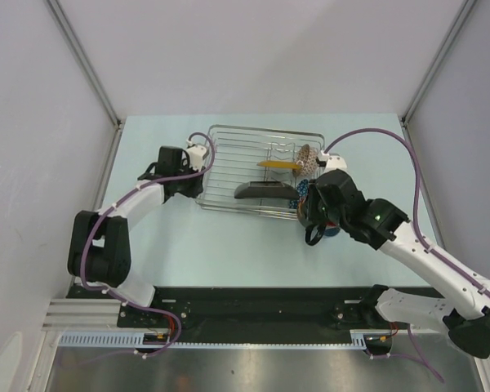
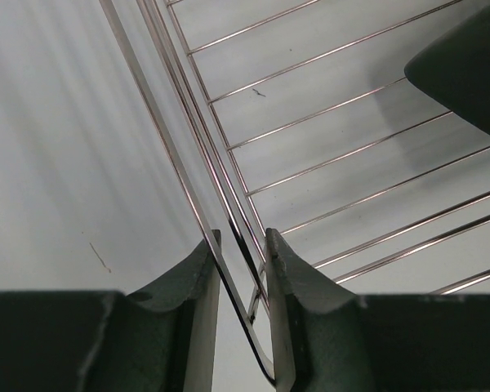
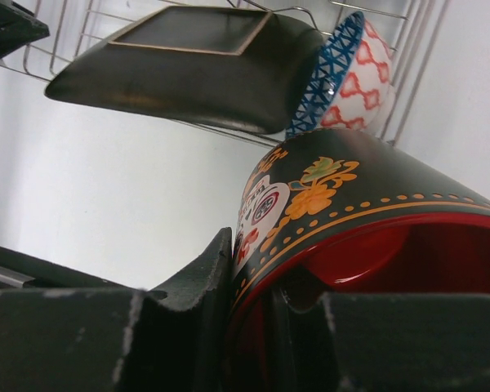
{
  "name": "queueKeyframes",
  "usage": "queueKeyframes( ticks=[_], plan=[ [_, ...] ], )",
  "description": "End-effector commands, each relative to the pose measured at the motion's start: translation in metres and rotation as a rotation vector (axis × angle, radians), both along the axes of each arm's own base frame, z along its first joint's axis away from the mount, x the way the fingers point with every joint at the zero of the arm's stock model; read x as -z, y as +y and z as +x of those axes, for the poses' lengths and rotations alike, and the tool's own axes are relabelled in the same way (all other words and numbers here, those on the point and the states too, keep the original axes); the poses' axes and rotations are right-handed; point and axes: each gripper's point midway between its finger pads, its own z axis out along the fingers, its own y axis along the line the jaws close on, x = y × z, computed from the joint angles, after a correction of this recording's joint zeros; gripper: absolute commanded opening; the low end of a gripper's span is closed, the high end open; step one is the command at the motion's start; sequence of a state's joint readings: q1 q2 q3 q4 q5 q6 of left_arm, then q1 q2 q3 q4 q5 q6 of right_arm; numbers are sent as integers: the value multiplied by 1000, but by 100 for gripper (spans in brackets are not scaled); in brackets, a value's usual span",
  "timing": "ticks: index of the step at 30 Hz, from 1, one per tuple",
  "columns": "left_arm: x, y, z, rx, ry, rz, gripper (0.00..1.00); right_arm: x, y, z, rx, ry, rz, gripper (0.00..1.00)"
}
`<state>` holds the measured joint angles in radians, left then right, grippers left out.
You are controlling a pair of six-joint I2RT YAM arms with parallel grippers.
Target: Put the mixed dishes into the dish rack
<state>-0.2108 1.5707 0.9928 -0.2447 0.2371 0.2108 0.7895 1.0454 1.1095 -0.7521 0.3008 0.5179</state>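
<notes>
Beside silver wire dish rack point(image 2: 158, 122), clamped by left gripper point(image 2: 241, 245): dark red-lined ceramic mug point(image 3: 351, 196), likely slick, breakable, rim-pinched by right gripper point(image 3: 253, 273).

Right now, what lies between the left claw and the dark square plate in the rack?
Only bare wires of the dish rack, no dish. The left wrist view shows it, from the left claw to the dark square plate.

A dark square plate point(image 1: 261, 193) and pinkish-beige patterned bowl point(image 1: 307, 157) are crowding the rectangular silver wire rack's point(image 1: 229, 163) right half; the left half is lying open, the left gripper point(image 2: 238, 245) clamping its rim.
</notes>
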Motion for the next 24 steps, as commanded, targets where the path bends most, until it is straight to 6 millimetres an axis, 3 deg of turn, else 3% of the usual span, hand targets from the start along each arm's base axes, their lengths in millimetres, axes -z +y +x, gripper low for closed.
queueKeyframes(
  ticks=[1, 8, 10, 11, 12, 14, 15, 16, 17, 19, 20, 22, 24],
  plan=[
    [15, -26, -54, 146, 150, -44, 28, -72, 24, 22, -34, -185, 174, 0],
    [15, -12, -41, 81, 123, 22, 51, -97, 53, 38, -116, -212, 332, 0],
    [7, -8, -27, 52, 91, 46, 70, -100, 67, 42, -172, -189, 391, 0],
    [3, -4, -21, 36, 74, 59, 80, -112, 73, 46, -201, -199, 463, 0],
    [-6, 0, -8, 16, 45, 68, 96, -119, 78, 49, -215, -205, 498, 0],
    [-20, 8, 5, -14, 26, 69, 100, -141, 90, 59, -260, -249, 585, 0],
    [-42, 9, 22, -28, -17, 52, 100, -144, 95, 63, -273, -264, 598, 0],
    [-52, 10, 25, -34, -17, 35, 100, -158, 99, 68, -291, -313, 626, 0],
    [-84, 17, 43, -65, -79, 4, 100, -157, 106, 74, -309, -317, 638, 0],
    [-115, 19, 51, -73, -116, -34, 100, -175, 112, 82, -339, -395, 686, 0],
    [-145, 23, 61, -84, -175, -54, 100, -171, 120, 88, -355, -393, 696, 0],
    [-169, 22, 58, -75, -197, -86, 100, -190, 127, 93, -383, -467, 758, 0],
    [-193, 21, 57, -69, -234, -107, 100, -193, 137, 98, -405, -473, 819, 0]
  ],
)
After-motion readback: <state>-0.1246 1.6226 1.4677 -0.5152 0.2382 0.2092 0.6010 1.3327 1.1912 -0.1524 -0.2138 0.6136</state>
